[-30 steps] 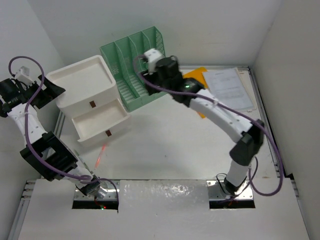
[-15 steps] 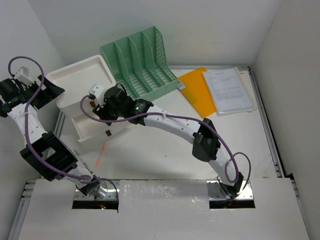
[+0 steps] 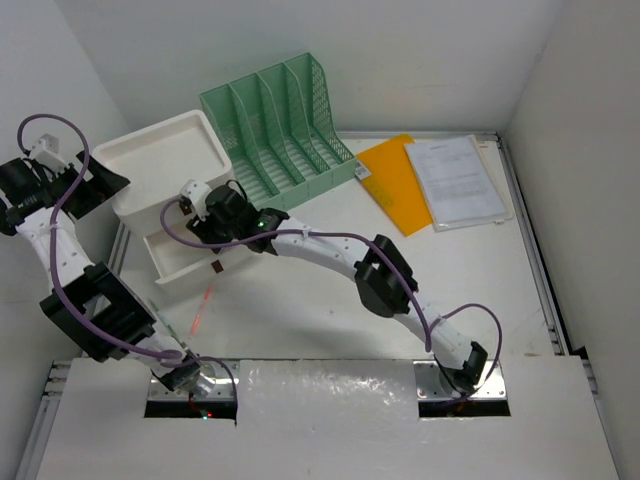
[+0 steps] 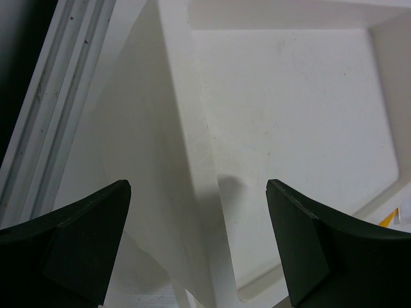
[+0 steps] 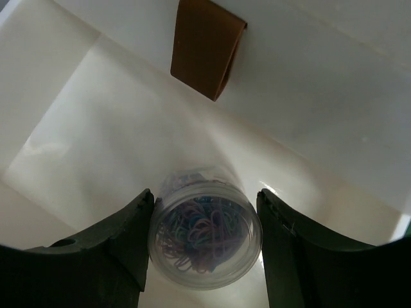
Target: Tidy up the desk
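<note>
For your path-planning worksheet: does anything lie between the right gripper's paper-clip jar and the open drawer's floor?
Nothing visible: the jar in the right gripper sits within the open drawer, bare floor around it.

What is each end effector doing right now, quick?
Left end effector: open, holding nothing.
Right end effector: closed on the clear jar of paper clips.

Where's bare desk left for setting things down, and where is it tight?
Largest free patch: the desk in front of the papers and orange folder, right of the right arm. A smaller one lies in front of the open drawer. Crowded: the back, with the green file rack, and the drawer, where the right gripper holds a tub of clips.
</note>
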